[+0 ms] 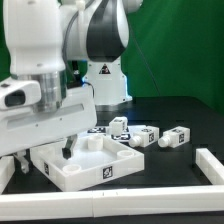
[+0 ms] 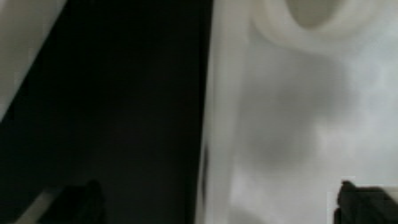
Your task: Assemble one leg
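Three white legs with marker tags lie on the black table behind the tray, in the exterior view: one [image 1: 118, 125], a second [image 1: 144, 136] and a third [image 1: 178, 135]. A round white socket sits at the far rim of the large white square tray-like part [image 1: 100, 172]. My gripper [image 1: 65, 150] hangs low over the tray's left part. In the wrist view my gripper [image 2: 214, 206] is open; the dark fingertips [image 2: 64, 206] stand far apart. Between them is a blurred white surface [image 2: 294, 120] with a round hole [image 2: 313, 16], very close, and black table beside it.
A white raised rail [image 1: 208, 166] runs along the exterior view's right and front edge of the black table. The arm's base [image 1: 104, 78] stands behind the legs. The arm's bulk covers the exterior view's left.
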